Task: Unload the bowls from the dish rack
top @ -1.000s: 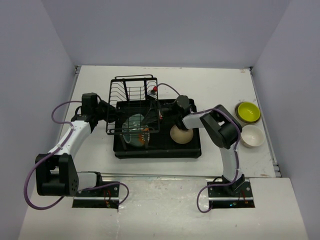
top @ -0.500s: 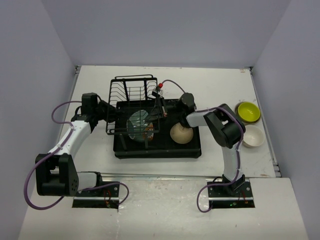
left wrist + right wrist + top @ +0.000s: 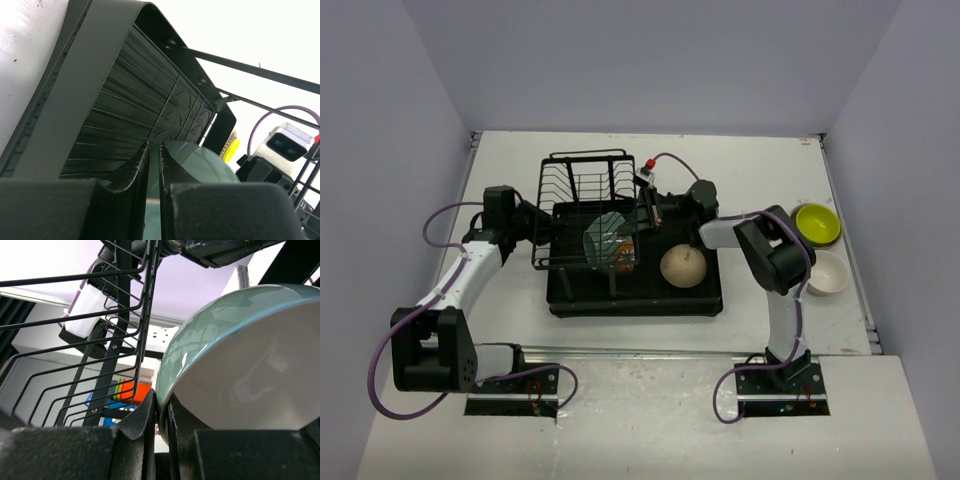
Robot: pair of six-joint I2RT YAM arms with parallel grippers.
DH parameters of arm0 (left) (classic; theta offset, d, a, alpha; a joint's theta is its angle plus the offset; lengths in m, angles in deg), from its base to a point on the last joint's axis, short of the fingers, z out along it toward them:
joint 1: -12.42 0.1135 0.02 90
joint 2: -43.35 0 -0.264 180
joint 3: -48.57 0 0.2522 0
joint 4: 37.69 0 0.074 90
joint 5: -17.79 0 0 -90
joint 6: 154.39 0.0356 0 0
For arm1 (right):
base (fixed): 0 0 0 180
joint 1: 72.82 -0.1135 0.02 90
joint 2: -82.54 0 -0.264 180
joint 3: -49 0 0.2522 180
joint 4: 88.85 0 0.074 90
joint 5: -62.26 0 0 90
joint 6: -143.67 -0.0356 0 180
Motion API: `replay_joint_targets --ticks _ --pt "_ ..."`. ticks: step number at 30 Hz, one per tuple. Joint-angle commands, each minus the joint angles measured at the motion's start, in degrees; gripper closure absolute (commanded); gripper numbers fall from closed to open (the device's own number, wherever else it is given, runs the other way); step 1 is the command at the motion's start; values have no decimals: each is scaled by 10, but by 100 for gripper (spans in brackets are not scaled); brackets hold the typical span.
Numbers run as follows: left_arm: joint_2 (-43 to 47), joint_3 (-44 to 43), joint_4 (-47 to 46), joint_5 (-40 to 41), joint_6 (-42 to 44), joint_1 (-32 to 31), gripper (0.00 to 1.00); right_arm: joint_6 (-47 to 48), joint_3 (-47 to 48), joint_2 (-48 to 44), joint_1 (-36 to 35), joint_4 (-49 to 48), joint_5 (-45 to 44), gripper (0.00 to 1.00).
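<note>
The teal bowl (image 3: 607, 237) with an orange flower hangs on edge in the dish rack (image 3: 640, 300), under its wire holder (image 3: 585, 180). My right gripper (image 3: 636, 222) is shut on the bowl's rim. In the right wrist view the fingers (image 3: 162, 400) pinch the teal wall (image 3: 210, 335), white inside facing right. A large beige bowl (image 3: 683, 266) lies upside down in the tray. My left gripper (image 3: 542, 238) sits at the holder's left side wire, jaws nearly together and empty. In the left wrist view its fingers (image 3: 154, 146) point over the tray floor (image 3: 125, 110) toward the teal bowl (image 3: 210, 160).
A yellow-green bowl (image 3: 816, 222) stacked in another bowl and a cream bowl (image 3: 823, 272) stand on the table right of the rack. The wire holder's bars (image 3: 115, 340) run over the held bowl. Walls enclose the table on three sides.
The right gripper has carried the teal bowl slightly right. The left arm has stayed still.
</note>
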Motion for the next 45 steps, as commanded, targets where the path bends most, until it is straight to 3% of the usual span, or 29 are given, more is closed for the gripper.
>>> replay_joint_targets --ticks 1,17,34,45 --pt "1 -7 -12 -7 -6 5 87 7 13 -34 23 -51 15 100" --pt "-11 -16 -10 -7 -2 5 87 -7 27 -27 86 -61 37 100" --pt "-33 -16 -24 -18 3 6 87 -61 87 -28 106 -83 38 100" --pt "-43 -14 -34 -28 6 8 87 -19 92 -52 114 -20 49 100"
